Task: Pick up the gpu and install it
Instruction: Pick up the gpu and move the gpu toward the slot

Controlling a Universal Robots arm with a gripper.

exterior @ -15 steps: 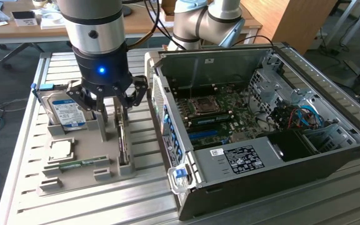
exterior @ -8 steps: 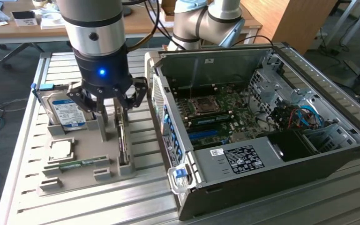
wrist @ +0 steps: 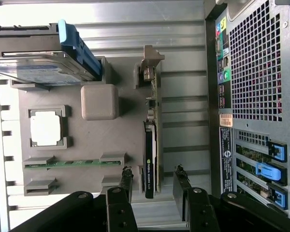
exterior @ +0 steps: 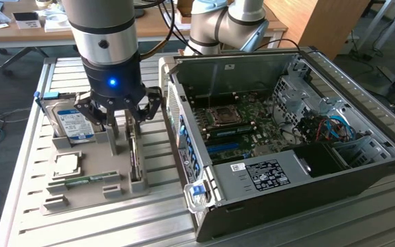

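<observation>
The gpu (wrist: 151, 145) stands on its long edge in a slot of the grey holder tray (wrist: 63, 191), its dark face sideways and its silver bracket (wrist: 150, 65) at the far end. In the exterior view the gpu (exterior: 135, 162) sits between the hard drive and the computer case. My gripper (exterior: 123, 138) hangs just above it, open. In the wrist view the gripper (wrist: 153, 171) has one finger on each side of the card's near end, with gaps on both sides. Nothing is held.
The open computer case (exterior: 287, 154) lies at the exterior view's right with its motherboard (exterior: 238, 121) exposed. Its rear panel (wrist: 253, 72) is close beside the gpu. On the tray are a blue-labelled hard drive (exterior: 74, 123), a processor (exterior: 67, 164) and a memory stick (exterior: 88, 180).
</observation>
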